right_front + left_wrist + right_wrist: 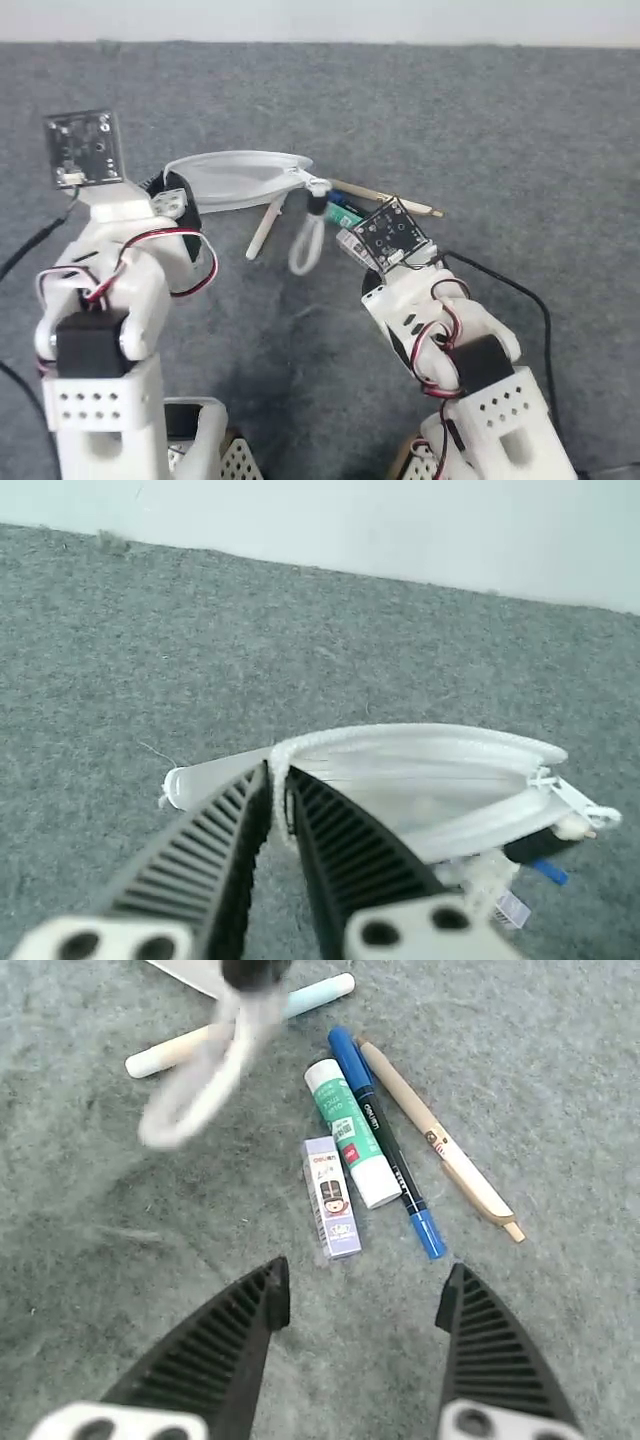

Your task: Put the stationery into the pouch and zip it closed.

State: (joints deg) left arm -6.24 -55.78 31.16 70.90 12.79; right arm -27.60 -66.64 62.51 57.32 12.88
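1. Surface (pixel 500 120): grey felt-like cover. Risk: a light item is likely to skid along it rather than lift.
2. Pouch (pixel 240 178): white, upper centre-left of the high view, mouth open. Its left end is pinched in the clenched fingers of the left gripper (pixel 278 772). Risk: the hold is on the rim alone, so a push from an incoming item could pull the rim free or fold the mouth shut.
3. Right gripper (pixel 365 1295): fingers released and wide, holding nothing, above the stationery at centre-right of the high view.
4. Strap loop (pixel 305 245): hangs from the pouch's right end and lies between the mouth and the stationery. Obstruction: it may snag a finger or a carried item.
5. Beige pen (pixel 440 1140), blue pen (pixel 385 1155), glue stick (pixel 352 1132): packed side by side, with the blue pen touching the glue stick. Risk: closing on one may drag or roll a neighbour.
6. Pastel stick (pixel 265 228): lies apart, just below the pouch, one end under its edge.
7. Eraser (pixel 332 1198): small and flat, beside the glue stick, and the likeliest to slip out of a grip.
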